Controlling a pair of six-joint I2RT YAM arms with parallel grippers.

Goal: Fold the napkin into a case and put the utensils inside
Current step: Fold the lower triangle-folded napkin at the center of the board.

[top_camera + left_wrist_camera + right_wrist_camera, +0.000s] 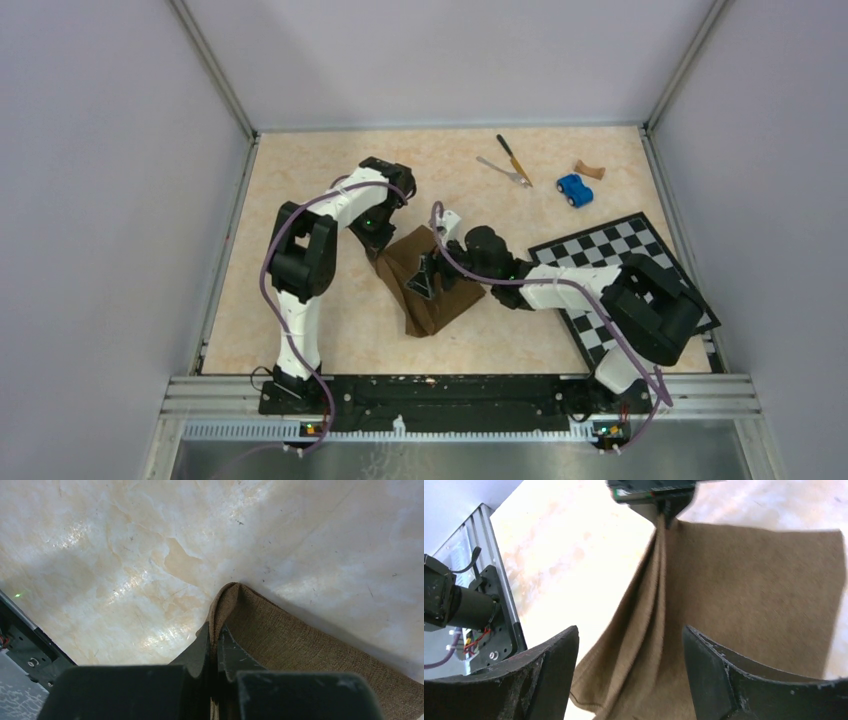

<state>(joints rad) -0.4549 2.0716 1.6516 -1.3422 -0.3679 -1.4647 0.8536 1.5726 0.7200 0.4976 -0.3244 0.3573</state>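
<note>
right gripper (630, 635) hangs with jaws apart, empty, directly over napkin (749, 605); left gripper (214, 630) clamped on its far corner; cloth's length runs nearward from there.

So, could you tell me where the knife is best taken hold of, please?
Probably take the knife by its black handle near the middle, from straight above, jaws across its narrow width. It lies flat, and the fork closes in at its near end.
</note>
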